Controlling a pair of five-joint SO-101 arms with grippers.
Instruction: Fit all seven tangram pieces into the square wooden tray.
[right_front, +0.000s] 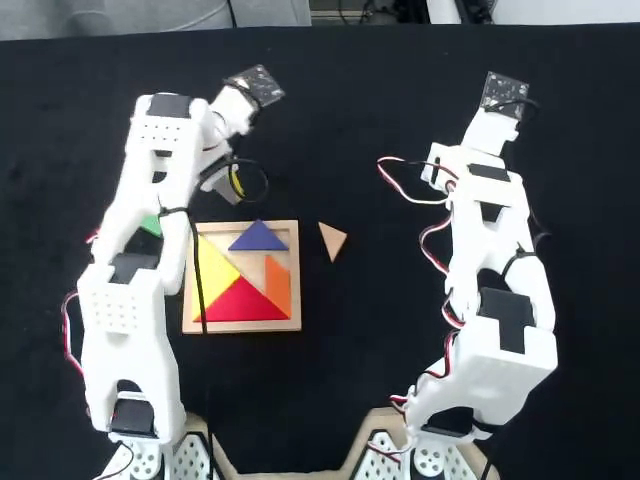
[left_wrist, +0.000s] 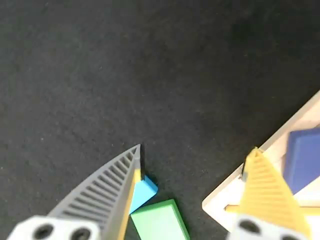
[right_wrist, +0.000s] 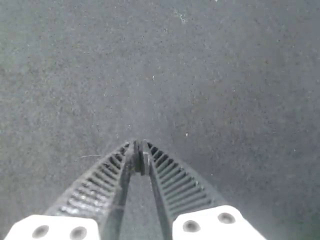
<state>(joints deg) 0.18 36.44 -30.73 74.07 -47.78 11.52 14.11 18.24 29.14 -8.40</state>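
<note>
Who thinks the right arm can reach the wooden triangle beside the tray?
Probably yes: the wooden triangle lies alone on cloth on that arm's side of the tray; the right claw is shut.

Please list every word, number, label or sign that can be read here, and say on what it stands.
None can be read.
The square wooden tray, the tan wooden triangle and the black table carry no print.
The small dark board at an arm's end shows pale specks, too small to read.

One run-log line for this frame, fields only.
left gripper open by green piece, light blue piece | right gripper shut above black cloth | wooden tray part-filled | tan triangle outside tray
</note>
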